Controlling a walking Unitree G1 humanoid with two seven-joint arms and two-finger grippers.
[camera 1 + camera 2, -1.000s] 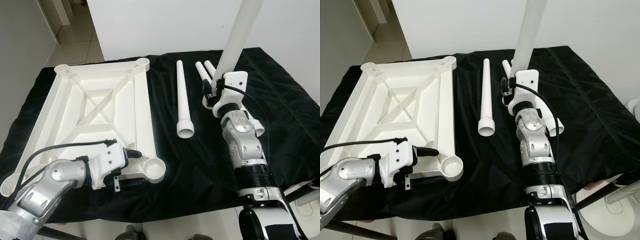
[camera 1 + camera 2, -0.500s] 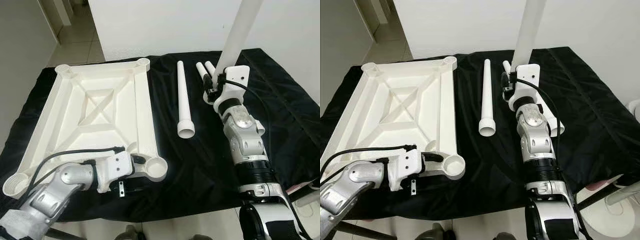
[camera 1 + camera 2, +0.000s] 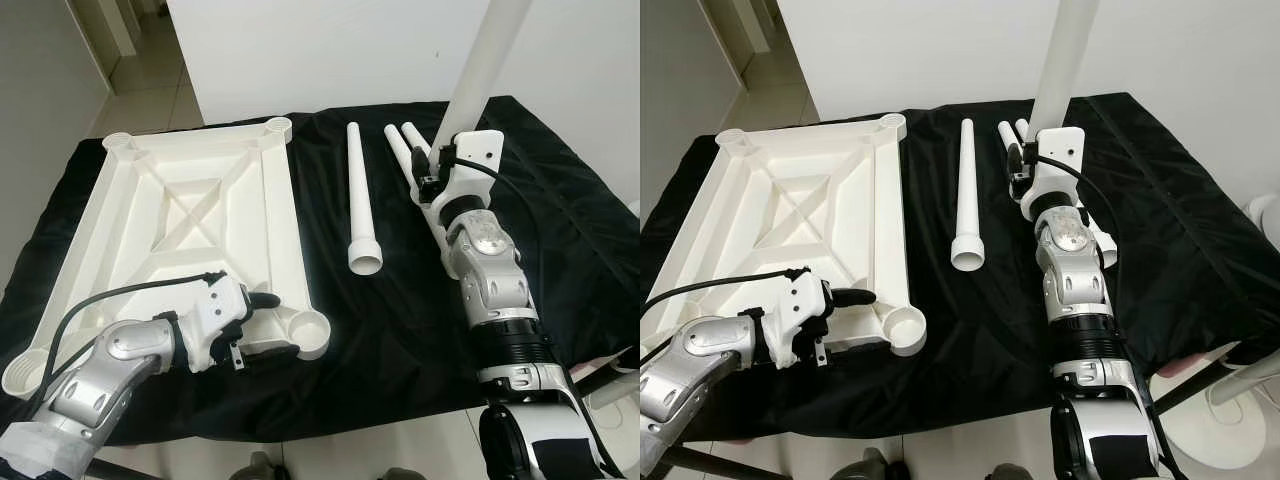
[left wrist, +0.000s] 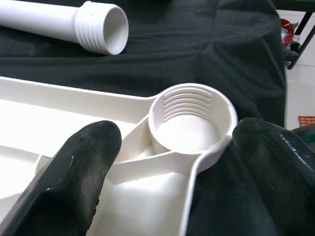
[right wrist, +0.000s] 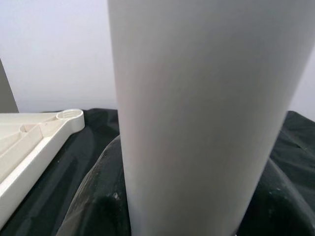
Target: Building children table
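Observation:
The white table top (image 3: 190, 215) lies upside down on the black cloth, with a round threaded socket at each corner. My left gripper (image 3: 268, 325) is open and straddles the near rim beside the near-right socket (image 3: 308, 333). One of its fingers (image 4: 83, 167) is over the plastic, the other on the cloth, and the socket (image 4: 192, 123) lies between them. My right gripper (image 3: 440, 180) is shut on a white leg (image 3: 487, 60), held upright over the cloth right of centre. A second leg (image 3: 357, 195) lies flat, its threaded end (image 4: 101, 27) pointing at me. Two more legs (image 3: 403, 145) lie behind the right gripper.
The black cloth (image 3: 400, 320) covers a table whose front edge runs just below my arms. A white wall stands behind it, and tiled floor (image 3: 140, 75) shows at the far left. A white object (image 3: 1265, 215) stands off the table's right side.
My left gripper has shifted slightly along the near rim by the corner socket. The right gripper still holds the leg upright. The whole view has drifted a little.

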